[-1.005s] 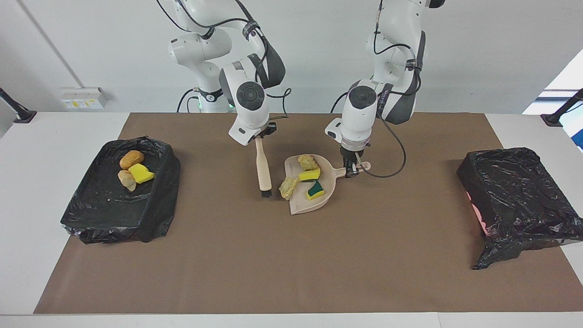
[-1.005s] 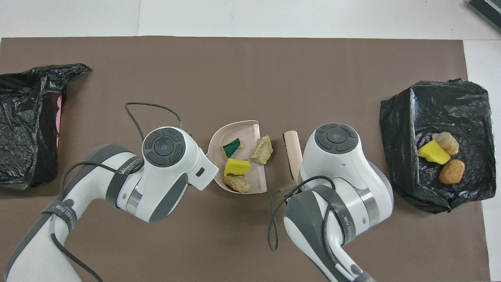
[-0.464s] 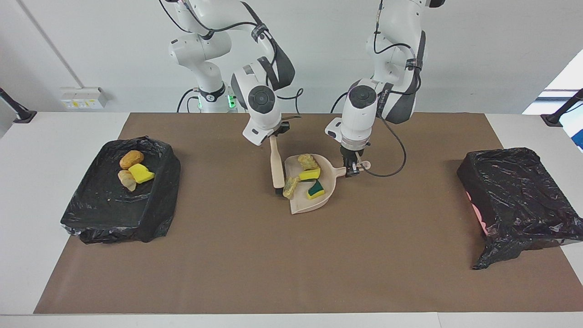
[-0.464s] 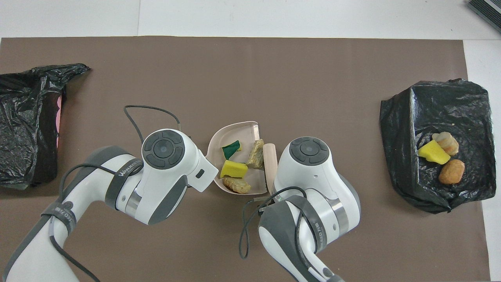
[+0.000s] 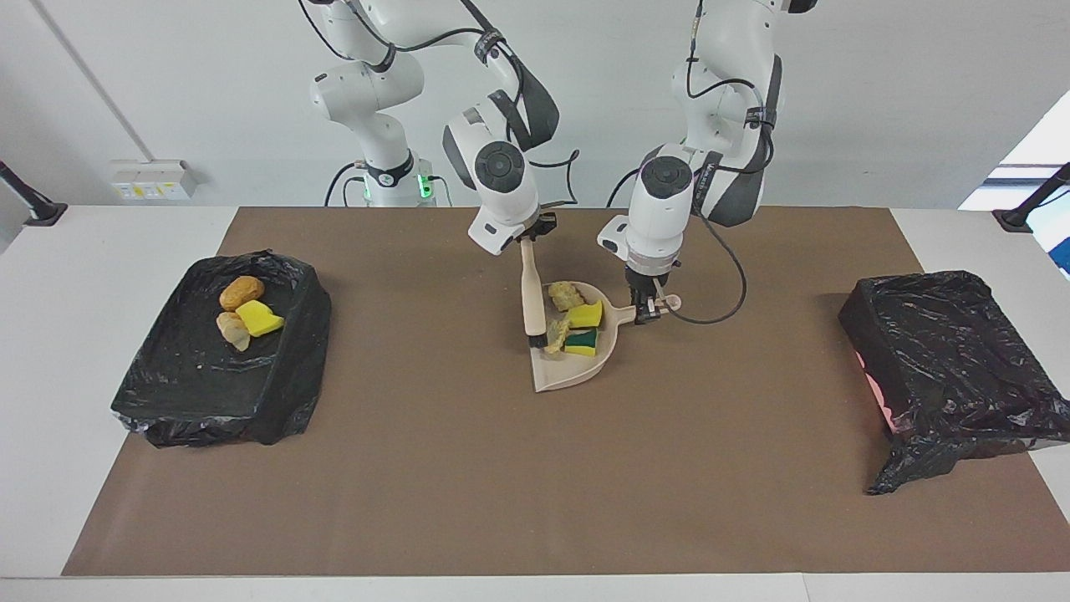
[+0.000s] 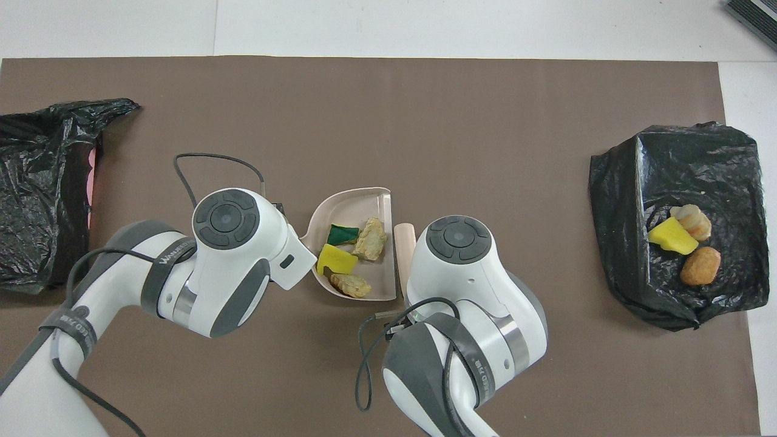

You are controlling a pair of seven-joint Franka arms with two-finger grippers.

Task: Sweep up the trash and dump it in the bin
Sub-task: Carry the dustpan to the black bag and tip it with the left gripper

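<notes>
The beige dustpan lay at the middle of the brown mat, and everything else is placed from it. Its handle pointed toward the left arm's end of the table, and the left gripper was clamped shut on that handle. The right gripper was closed around the top of the brush, which slanted well over toward the robots at the dustpan's open edge with its dark bristles down against the pan. Four scraps of trash sat inside the dustpan: a tan chunk just inside the open edge, a green-and-yellow sponge piece beside it, a yellow sponge piece and another tan chunk nearest the robots. Well away from the dustpan, toward the right arm's end, a black-lined bin held three more pieces. A second black-lined bin stood well away toward the left arm's end.
</notes>
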